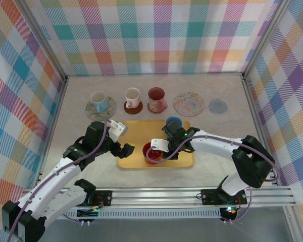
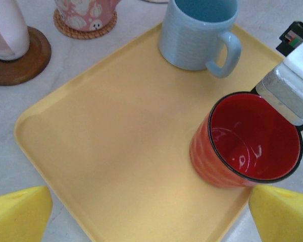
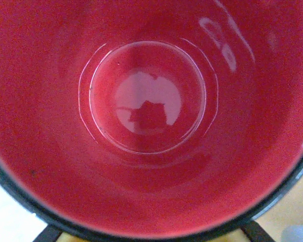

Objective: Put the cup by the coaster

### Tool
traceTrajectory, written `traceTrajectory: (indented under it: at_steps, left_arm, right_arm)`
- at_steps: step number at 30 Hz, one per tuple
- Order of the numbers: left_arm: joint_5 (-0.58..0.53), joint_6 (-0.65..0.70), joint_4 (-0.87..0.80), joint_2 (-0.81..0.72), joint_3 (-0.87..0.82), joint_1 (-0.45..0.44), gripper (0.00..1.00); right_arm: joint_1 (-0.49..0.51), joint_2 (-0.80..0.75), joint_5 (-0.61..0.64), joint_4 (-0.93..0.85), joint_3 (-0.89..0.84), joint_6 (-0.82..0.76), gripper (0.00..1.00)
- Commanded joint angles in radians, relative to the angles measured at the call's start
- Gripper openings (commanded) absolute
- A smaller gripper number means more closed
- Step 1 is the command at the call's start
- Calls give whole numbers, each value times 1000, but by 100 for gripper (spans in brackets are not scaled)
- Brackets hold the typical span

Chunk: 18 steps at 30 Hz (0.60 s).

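A red cup [image 1: 152, 153] with a dark rim stands in the near part of the yellow tray [image 1: 136, 132]. My right gripper [image 1: 159, 146] is over its right rim and shut on it. The cup's glossy red inside [image 3: 146, 101] takes up the right wrist view. From the left wrist, the same cup [image 2: 227, 156] sits by the tray's near edge with the right gripper's grey and white body [image 2: 288, 91] against its far rim. My left gripper [image 2: 151, 214] hangs open over the tray's left part, holding nothing. An empty floral coaster [image 1: 188, 104] and a small blue-grey coaster [image 1: 217, 106] lie at the back right.
A light blue mug [image 1: 173, 122] stands at the tray's far right corner. Behind the tray, three cups sit on coasters: a white and blue one [image 1: 99, 102], a white one [image 1: 133, 97] and a dark red one [image 1: 156, 99]. Checked walls enclose the table.
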Motion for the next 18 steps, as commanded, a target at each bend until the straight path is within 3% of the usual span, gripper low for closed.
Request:
traceTrajectory:
  at_steps: [1,11,18]
  left_arm:
    - [-25,5,48,-30,12,-13,100]
    - [-36,-34,110,-19,83,-13,100]
    - [-38,-33,176,67,176,-13,100]
  right_arm:
    - [6,-64,-60,55,24,41,0]
    - [-50,-179,-69,131,56,178,0]
    - [-142,-238,-38,90,139,276,0]
